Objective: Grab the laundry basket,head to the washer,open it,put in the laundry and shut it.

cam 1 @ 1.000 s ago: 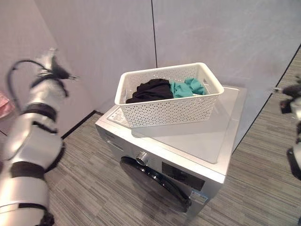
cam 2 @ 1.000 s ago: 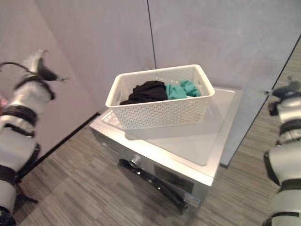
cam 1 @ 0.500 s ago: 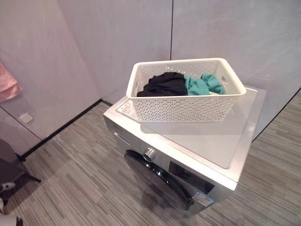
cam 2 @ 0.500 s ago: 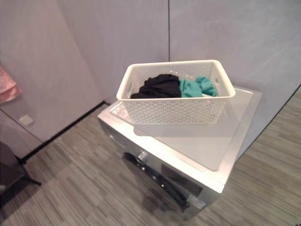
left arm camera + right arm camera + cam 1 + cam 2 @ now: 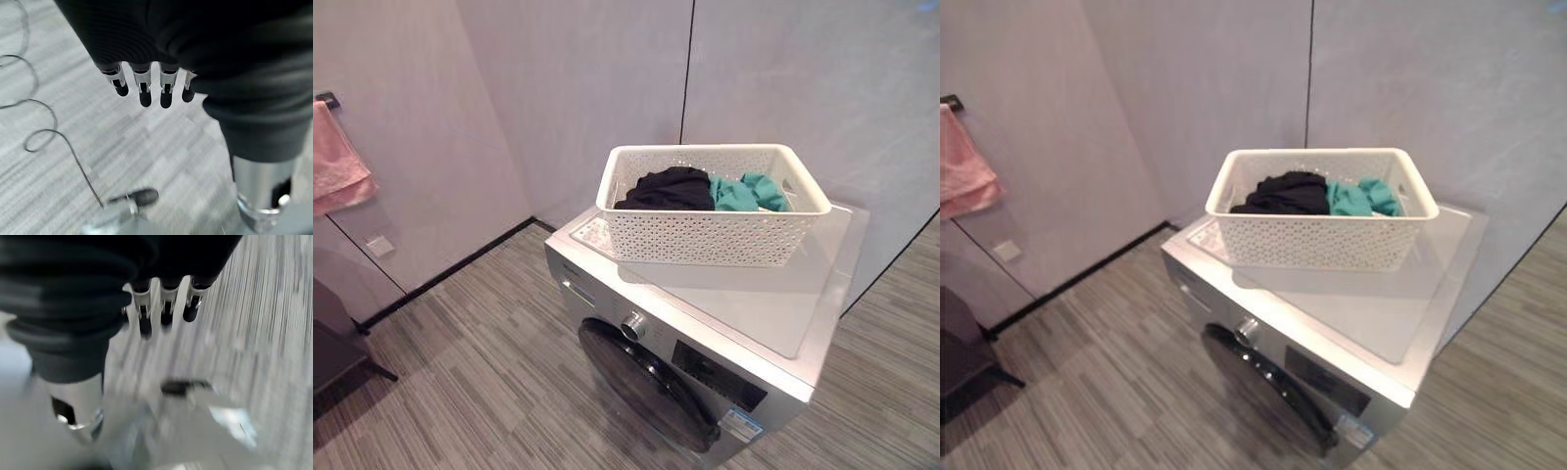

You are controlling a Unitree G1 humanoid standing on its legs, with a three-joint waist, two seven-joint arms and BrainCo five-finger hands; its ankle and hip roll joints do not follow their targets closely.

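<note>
I had the basket (image 5: 713, 204) w/ clothes (image 5: 700, 188) sitting on top of the washer (image 5: 705, 323), door (image 5: 641, 382) shut, so both hands, left (image 5: 146, 85) & right (image 5: 164, 308), hung loose & empty, free to open it.

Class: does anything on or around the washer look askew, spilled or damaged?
Nothing stands out. The basket sits level on the washer, the clothes stay inside it, and the door is shut.
</note>
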